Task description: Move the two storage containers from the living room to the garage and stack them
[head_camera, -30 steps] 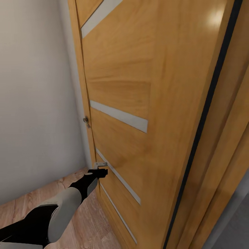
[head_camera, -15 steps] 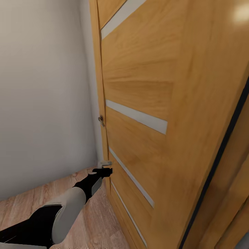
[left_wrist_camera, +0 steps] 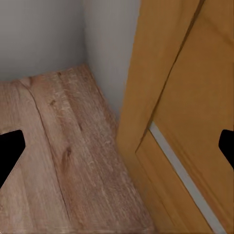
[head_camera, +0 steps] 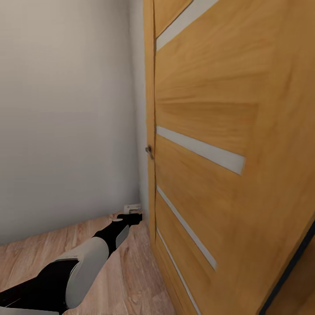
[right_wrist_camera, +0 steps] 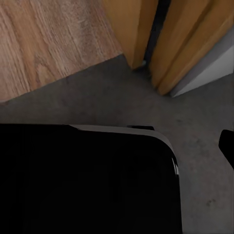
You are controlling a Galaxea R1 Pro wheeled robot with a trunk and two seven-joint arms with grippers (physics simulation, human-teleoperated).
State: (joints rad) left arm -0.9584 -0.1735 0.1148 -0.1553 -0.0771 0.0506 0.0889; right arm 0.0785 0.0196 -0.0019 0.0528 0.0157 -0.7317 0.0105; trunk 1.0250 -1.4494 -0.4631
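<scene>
— What's in front of it?

— A honey-coloured wooden door point(head_camera: 210, 100), very close, with pale strips point(head_camera: 199, 151) set slantwise across it. A small metal handle point(head_camera: 149, 152) sticks out at its edge, and a plain grey wall point(head_camera: 65, 109) runs along the left.

— And the arm?

— The left arm point(head_camera: 83, 262) reaches forward low over the light plank floor point(head_camera: 127, 271). The left claw point(head_camera: 134, 216) is down by the foot of the door.

— Is it gripping anything?

— No. From the left wrist camera the two dark fingertips point(left_wrist_camera: 9, 151) sit at opposite edges, spread wide with nothing between them (just planks and the door's bottom corner beyond).

— The other one?

— I can make out one fingertip point(right_wrist_camera: 227, 145) of the right claw, next to a big black bulk point(right_wrist_camera: 83, 180) with a rounded pale rim. Whether that claw is spread or pressed together, I cannot tell.

— Any sign of the garage?

— Under the right wrist, yes: the dark grey speckled concrete floor point(right_wrist_camera: 195, 122) meets the planks point(right_wrist_camera: 44, 44) right at the foot of the door and its wooden frame point(right_wrist_camera: 195, 44). Where the two storage containers are, I cannot tell from here.
</scene>
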